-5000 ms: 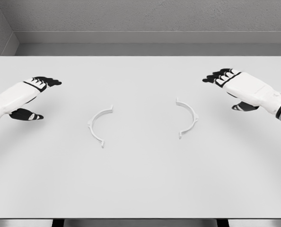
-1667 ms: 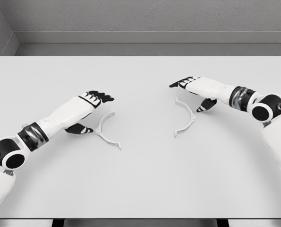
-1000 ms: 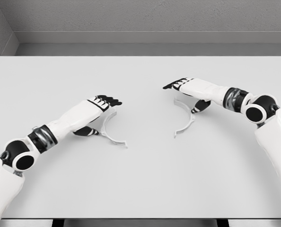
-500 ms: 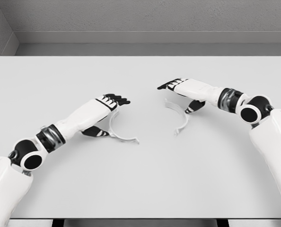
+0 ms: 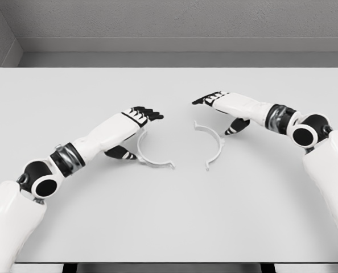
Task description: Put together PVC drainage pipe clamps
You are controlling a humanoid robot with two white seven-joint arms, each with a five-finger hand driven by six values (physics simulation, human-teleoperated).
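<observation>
While both arms are reaching in over the white table (image 5: pixel 169 227), two clamp halves are lying near its middle, flat and a little apart, their open sides facing each other. The left half-clamp (image 5: pixel 152 160) is sitting nearest, under and just beside the left hand (image 5: pixel 136 120), whose fingers are stretching out relaxed above the arc, thumb lowered beside it, gripping nothing. Farther back, the right half-clamp (image 5: pixel 211 141) is resting by the right hand (image 5: pixel 226 105), likewise loosely extended and holding nothing. Thin, stiff plastic arcs like these are probably weighing very little and sliding easily on the smooth top; pinching each at mid-arc, leaving the end tabs free for mating, looks safest.
</observation>
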